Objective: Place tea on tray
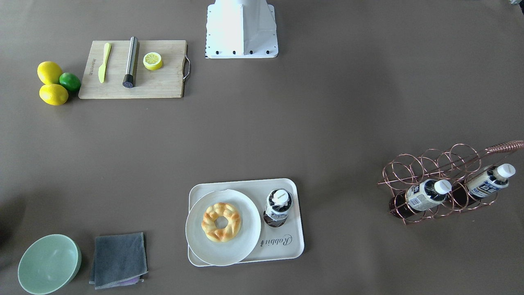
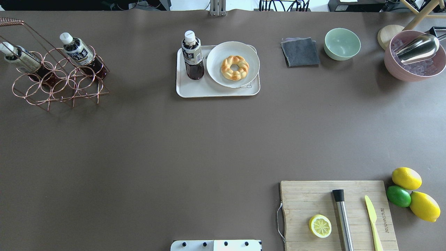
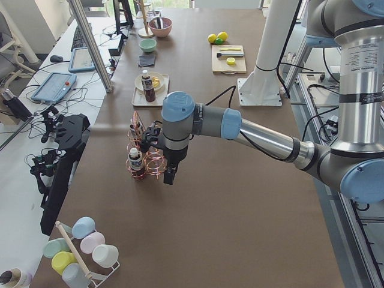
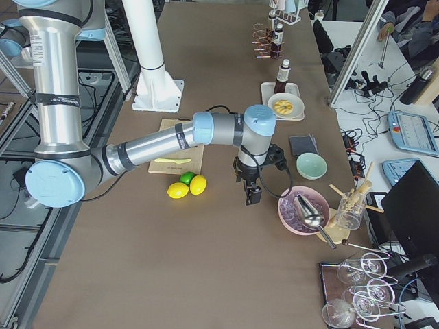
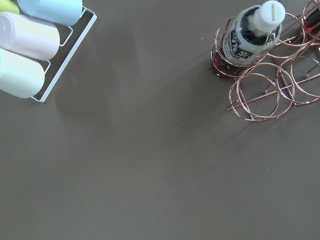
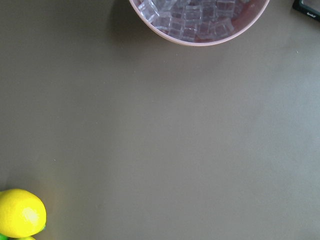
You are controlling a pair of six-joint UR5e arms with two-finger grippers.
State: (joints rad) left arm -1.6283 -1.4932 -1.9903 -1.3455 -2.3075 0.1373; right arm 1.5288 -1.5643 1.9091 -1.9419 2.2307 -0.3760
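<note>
One tea bottle (image 1: 278, 207) stands upright on the cream tray (image 1: 282, 250), beside the round plate; it also shows in the overhead view (image 2: 192, 55) on the tray (image 2: 209, 91). Two more identical bottles (image 1: 428, 194) (image 1: 489, 181) stand in the copper wire rack (image 1: 434, 164). My left gripper (image 3: 170, 175) hangs above the table next to the rack; its wrist view shows one racked bottle (image 5: 250, 35). My right gripper (image 4: 251, 195) hangs between the lemons and the pink bowl. Neither gripper shows in the overhead, front or wrist views. I cannot tell whether either is open or shut.
A white plate (image 1: 196, 237) with a doughnut (image 1: 221, 221) fills the tray's other side. A cutting board (image 2: 313, 195) with knife, muddler and half lemon, lemons and a lime (image 2: 399, 196), a green bowl (image 2: 342, 43), a grey cloth (image 2: 300, 52) and a pink ice bowl (image 2: 414, 55) stand around.
</note>
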